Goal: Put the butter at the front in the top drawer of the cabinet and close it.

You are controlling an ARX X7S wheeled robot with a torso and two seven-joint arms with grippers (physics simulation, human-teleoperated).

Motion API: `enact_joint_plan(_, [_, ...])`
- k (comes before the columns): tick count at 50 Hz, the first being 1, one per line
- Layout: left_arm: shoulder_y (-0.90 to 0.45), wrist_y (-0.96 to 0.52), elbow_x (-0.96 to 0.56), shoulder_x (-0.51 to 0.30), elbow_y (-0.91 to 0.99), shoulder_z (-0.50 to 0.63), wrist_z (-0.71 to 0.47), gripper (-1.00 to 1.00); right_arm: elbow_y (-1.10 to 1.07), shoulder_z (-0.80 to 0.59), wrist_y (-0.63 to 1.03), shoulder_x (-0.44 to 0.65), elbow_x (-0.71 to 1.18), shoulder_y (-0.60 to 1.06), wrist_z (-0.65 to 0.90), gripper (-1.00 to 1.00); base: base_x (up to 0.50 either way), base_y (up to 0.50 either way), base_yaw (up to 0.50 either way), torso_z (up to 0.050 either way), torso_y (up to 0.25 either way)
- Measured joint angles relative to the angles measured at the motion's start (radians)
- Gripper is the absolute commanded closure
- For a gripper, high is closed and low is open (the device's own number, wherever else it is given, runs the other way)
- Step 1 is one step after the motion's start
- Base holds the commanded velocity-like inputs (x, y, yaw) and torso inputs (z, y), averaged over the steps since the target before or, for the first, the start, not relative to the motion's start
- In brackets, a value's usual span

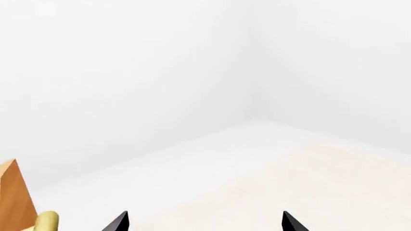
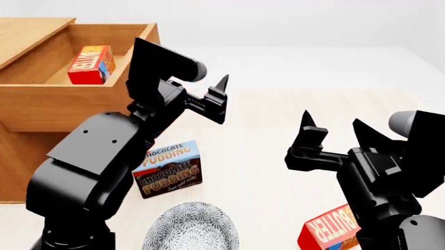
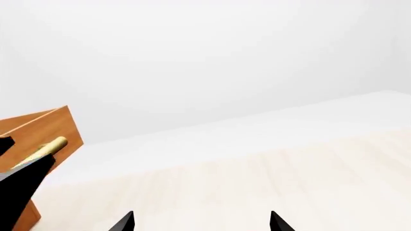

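While the top drawer is standing open upper left with one butter inside | I'm hovering left gripper and right gripper, jaws apart, empty | I'm judging closing comes next.

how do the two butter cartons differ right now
One butter carton lies inside the open top drawer of the cabinet; the other butter carton sits on the table, low beside the right arm. The drawer carton shows whole; the table one is partly hidden by that arm. Both are red with yellow-orange lettering, and neither is held by a pincer.
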Motion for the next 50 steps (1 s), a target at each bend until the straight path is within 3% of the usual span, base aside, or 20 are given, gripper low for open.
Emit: enact_joint_plan(50, [-0.028,0.206,0.052,-0.044,-0.341,0.004,-0.034,-1.0,0.017,-0.022,-0.006,-0.015,-0.025,-0.005,-0.027,-1.0,0.0,0.0,0.0,0.0,0.0])
